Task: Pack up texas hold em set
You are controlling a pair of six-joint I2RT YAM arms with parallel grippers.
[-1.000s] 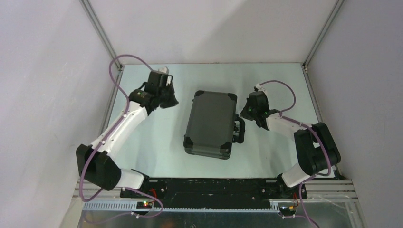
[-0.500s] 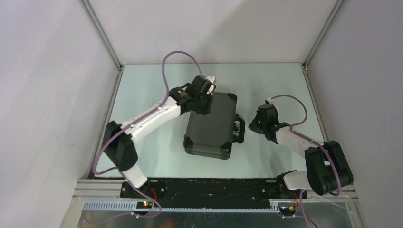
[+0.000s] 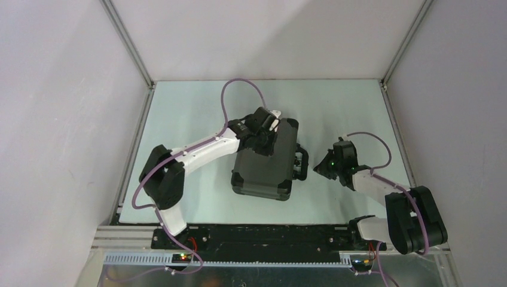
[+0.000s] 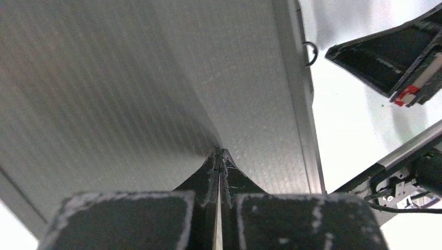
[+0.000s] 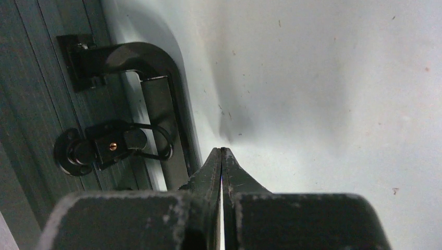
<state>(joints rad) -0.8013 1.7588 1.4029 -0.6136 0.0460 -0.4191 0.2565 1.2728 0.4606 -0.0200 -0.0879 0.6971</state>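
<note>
The texas hold em set shows as a closed black hard case (image 3: 263, 167) lying flat mid-table, with its handle (image 3: 302, 162) on the right side. My left gripper (image 3: 266, 146) is shut, and its tips (image 4: 221, 152) rest on the ribbed lid (image 4: 130, 94) near the middle. My right gripper (image 3: 318, 170) is shut and empty, low over the table just right of the handle (image 5: 151, 83). Its tips (image 5: 221, 151) are beside a latch (image 5: 104, 148), apart from both.
Grey walls and metal frame posts (image 3: 128, 45) enclose the pale table (image 3: 197, 113). The arms' base rail (image 3: 263, 236) runs along the near edge. In the left wrist view, the right gripper (image 4: 396, 57) appears beyond the case's edge.
The left arm swung right from beside the case to over its lid. The right arm drew back toward the near right and now sits lower beside the handle. The case stayed still.
</note>
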